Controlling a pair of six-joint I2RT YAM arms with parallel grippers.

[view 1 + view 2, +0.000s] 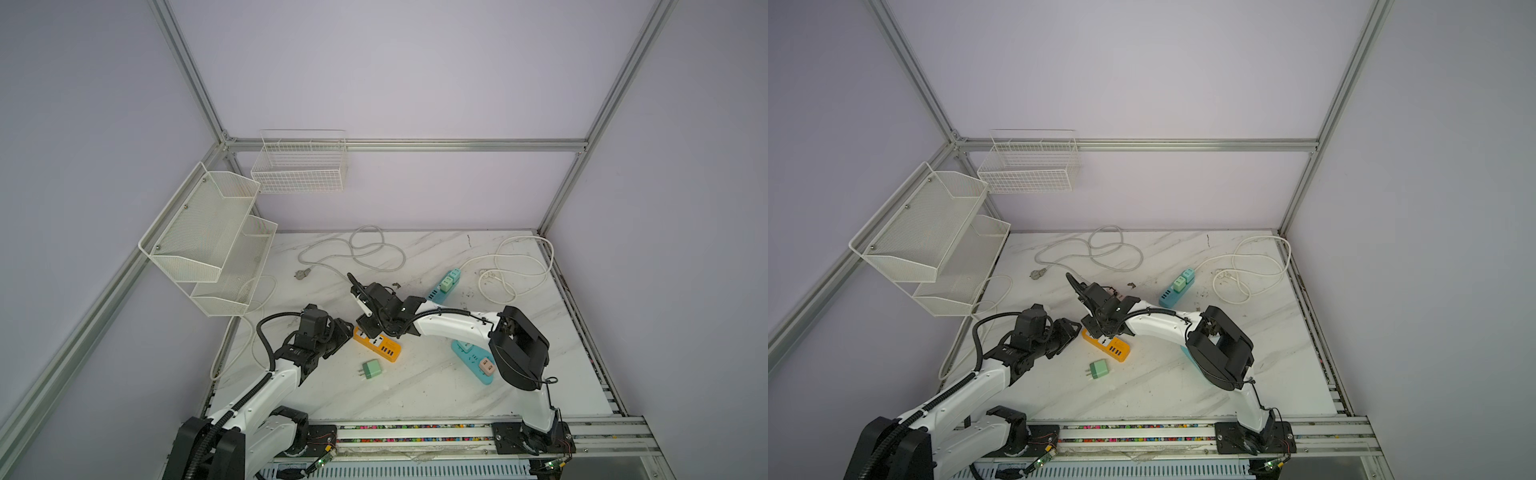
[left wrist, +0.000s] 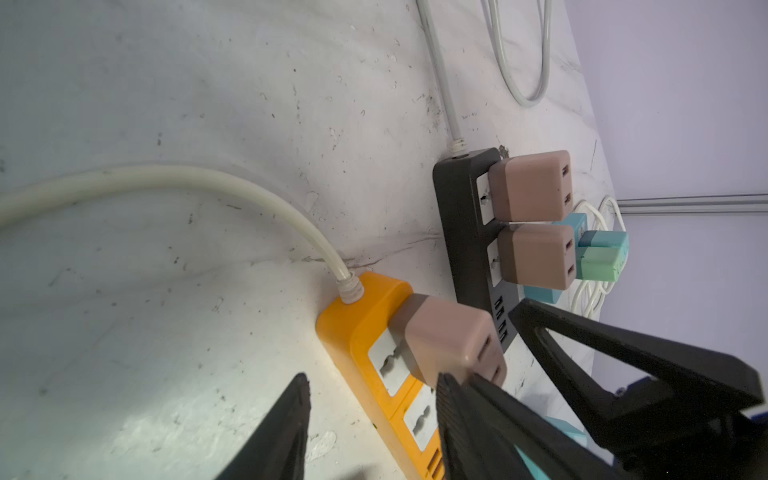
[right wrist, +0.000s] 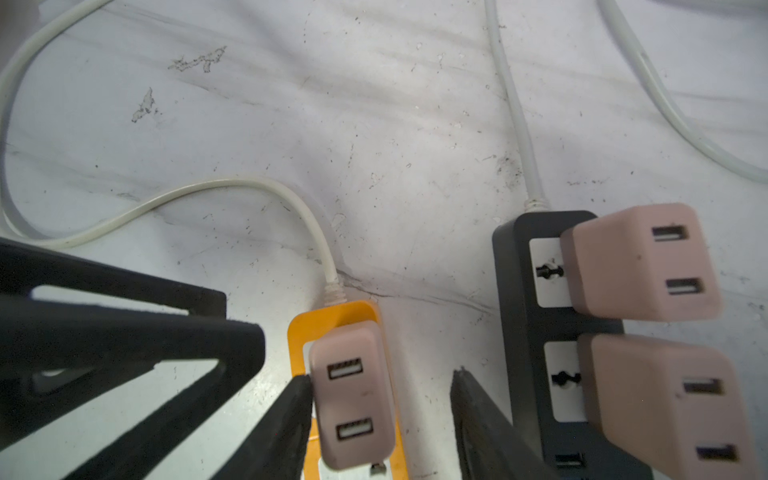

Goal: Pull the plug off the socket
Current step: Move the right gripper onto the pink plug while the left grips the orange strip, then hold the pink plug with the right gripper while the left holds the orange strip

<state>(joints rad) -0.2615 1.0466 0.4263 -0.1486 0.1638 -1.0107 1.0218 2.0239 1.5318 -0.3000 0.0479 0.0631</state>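
**Plug still seated – grip not yet made**

The pink USB plug sits fully home in the end socket of the orange power strip, which lies on the marble table between the two arms. Nothing of the pull itself is done, judging by that.

The right gripper straddles the plug with its jaws partly apart. One finger touches the plug's side and the other stands clear of it. The left gripper brackets the strip just beside the plug, also narrowly apart with a gap showing – likely there to hold the strip down.

What is left is to close on the plug, brace the strip and lift the plug straight out.

A green adapter lies loose nearby. No brand, label or writing is readable on any plug or strip.
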